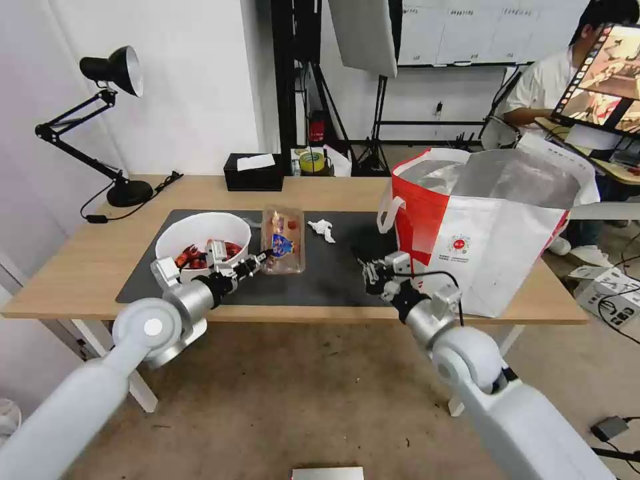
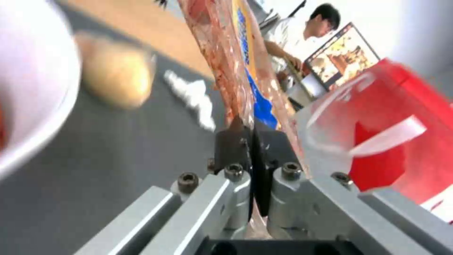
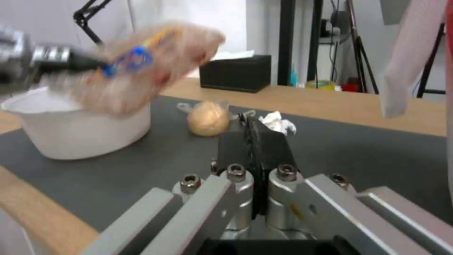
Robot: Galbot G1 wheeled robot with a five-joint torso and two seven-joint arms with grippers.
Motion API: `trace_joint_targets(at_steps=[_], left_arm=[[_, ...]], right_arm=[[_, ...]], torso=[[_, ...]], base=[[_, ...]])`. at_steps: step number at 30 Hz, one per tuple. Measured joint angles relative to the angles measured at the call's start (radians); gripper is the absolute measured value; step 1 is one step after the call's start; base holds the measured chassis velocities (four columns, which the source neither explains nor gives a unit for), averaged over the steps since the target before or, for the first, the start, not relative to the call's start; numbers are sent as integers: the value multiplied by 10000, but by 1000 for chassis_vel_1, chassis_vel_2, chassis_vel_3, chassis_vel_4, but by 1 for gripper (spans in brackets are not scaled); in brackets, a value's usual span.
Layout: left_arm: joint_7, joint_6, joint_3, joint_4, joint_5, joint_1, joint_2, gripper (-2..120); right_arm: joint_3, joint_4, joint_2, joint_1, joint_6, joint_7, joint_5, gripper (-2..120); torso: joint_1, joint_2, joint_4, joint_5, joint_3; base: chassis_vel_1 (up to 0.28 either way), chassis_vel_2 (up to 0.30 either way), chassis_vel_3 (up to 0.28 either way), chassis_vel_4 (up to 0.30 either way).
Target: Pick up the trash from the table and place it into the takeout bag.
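Note:
My left gripper (image 1: 265, 257) (image 2: 250, 129) is shut on the near edge of the clear clamshell tray (image 1: 283, 240) (image 2: 236, 60) (image 3: 141, 63), which is lifted and tilted above the dark mat (image 1: 327, 277). Just left of it stands the white bowl (image 1: 200, 233) (image 3: 80, 131) with red shellfish scraps. Beyond lie a clear bag with a yellowish lump (image 2: 115, 79) (image 3: 207, 118) and a crumpled tissue (image 1: 323, 230) (image 3: 278, 122). My right gripper (image 1: 365, 270) (image 3: 250, 124) hangs shut and empty over the mat, beside the takeout bag (image 1: 493, 220) (image 2: 406, 120), which stands open at the table's (image 1: 80, 267) right end.
A black tissue box (image 1: 253, 172) and a tape roll (image 1: 311, 161) sit at the table's back edge. A black desk lamp (image 1: 113, 120) stands at the back left. A person sits at a laptop behind the bag.

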Motion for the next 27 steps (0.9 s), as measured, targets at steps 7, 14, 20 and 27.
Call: trace_joint_targets(at_steps=[7,14,20,27], left_arm=[[-198,-91,981,430,-671,-2213,136,0],[-281,-160,1801,741,-995,-4048,-170,0],[-312,-168,2511,924,-1136,-5113,-521,0],[-374,-273,3754,1393,-1173,-6513,-1466,0]], right_arm=[[222,322,410,-1136,348,127,-605,0],[783,1019,578,-1928,468,286,-1253,12],[1224,1545,656,-2490,589,156,-1481,32],[1489,1856,860,-2882,609,100,-1598,61]], torso=[[0,0,0,2,1],[0,0,0,0,0],[0,-1,-1,1,1],[0,-2,0,2,1]], base=[[0,0,0,0],[0,0,0,0],[0,0,0,0],[0,0,0,0]])
